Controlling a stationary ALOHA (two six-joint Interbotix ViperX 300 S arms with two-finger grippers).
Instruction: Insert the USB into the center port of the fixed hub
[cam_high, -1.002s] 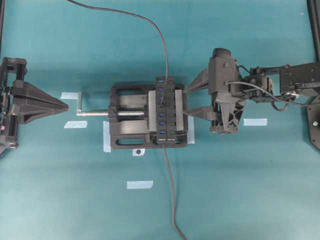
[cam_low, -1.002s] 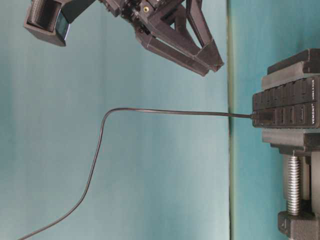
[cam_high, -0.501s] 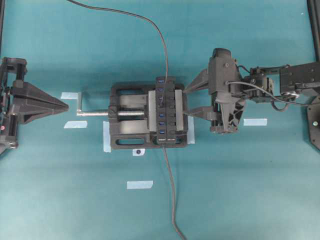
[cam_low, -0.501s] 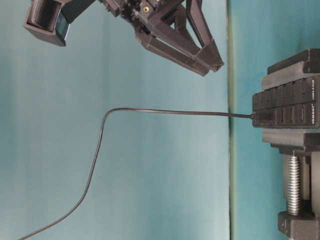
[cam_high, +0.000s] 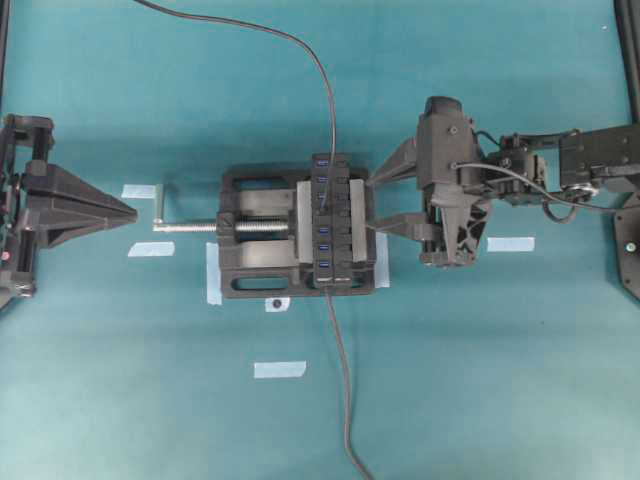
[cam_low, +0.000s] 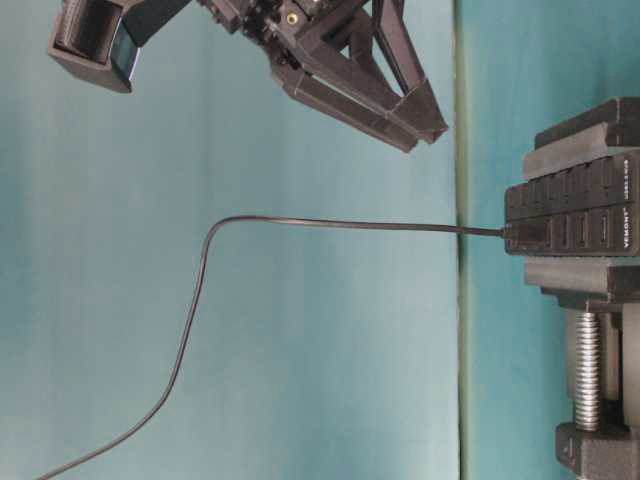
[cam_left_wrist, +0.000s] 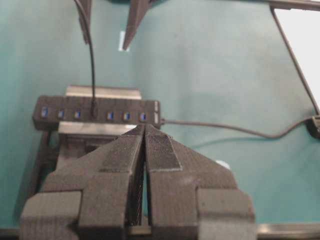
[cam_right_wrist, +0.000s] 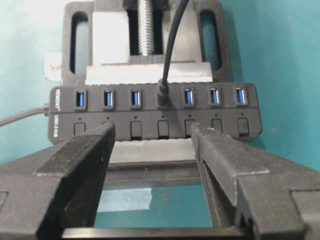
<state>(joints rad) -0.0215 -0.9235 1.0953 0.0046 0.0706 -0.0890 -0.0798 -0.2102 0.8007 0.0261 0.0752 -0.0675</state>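
The fixed hub (cam_high: 332, 222) is a long black strip clamped in a black vise (cam_high: 255, 235). The USB (cam_right_wrist: 163, 93) stands plugged into the center port, with three blue ports on each side of it, and covers that port. Its thin cable (cam_high: 300, 45) runs off to the far edge. My right gripper (cam_right_wrist: 152, 131) is open just short of the hub's button row, with nothing between its fingers (cam_right_wrist: 200, 137). In the overhead view the right gripper (cam_high: 376, 204) sits beside the hub's right side. My left gripper (cam_high: 135, 212) is shut and empty, far left of the vise; its tips (cam_left_wrist: 145, 128) point at the hub (cam_left_wrist: 95, 112).
The vise's silver screw handle (cam_high: 185, 226) sticks out toward the left gripper. A second dark cable (cam_high: 342, 400) leaves the hub's near end and runs to the front edge. Several pale tape strips (cam_high: 280, 369) lie on the teal mat.
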